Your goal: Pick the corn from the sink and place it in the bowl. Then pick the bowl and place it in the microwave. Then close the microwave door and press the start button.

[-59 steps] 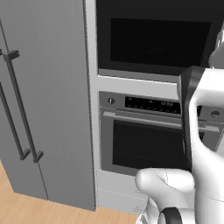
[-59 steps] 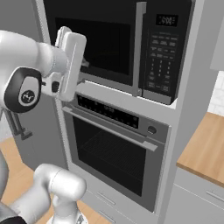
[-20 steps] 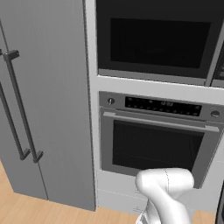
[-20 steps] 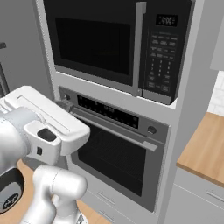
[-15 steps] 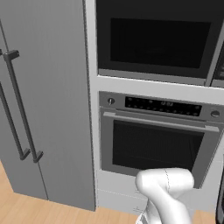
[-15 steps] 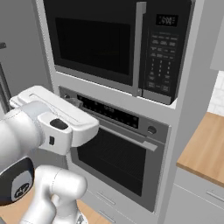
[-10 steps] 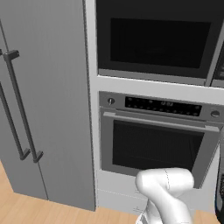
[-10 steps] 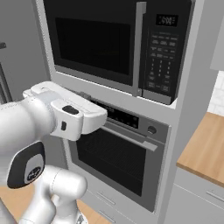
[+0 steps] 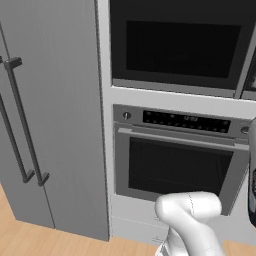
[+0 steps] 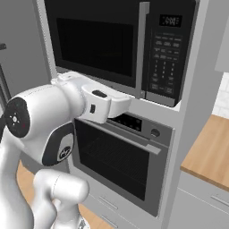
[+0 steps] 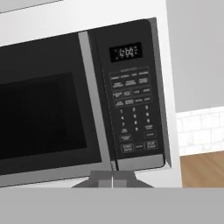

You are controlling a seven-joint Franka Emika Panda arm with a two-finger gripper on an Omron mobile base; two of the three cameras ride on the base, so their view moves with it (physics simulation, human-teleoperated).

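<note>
**Desk:** Swung round since a second ago, has it?

**Operator:** Yes. My forearm has come up across the oven [image 10: 120, 165], wrist aimed at the microwave [image 11: 87, 105]. The microwave door [image 10: 96, 40] sits closed, its steel bar handle [image 10: 142, 47] beside the button panel [image 11: 131, 116].

**Desk:** Fingers?

**Operator:** The fingers [image 11: 113, 178] look pressed together, nothing between them. I judge the start button stiff and shallow: one firm tip-press low on the panel.

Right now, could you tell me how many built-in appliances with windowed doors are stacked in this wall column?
2: the microwave on top, and the oven directly beneath it.
</note>
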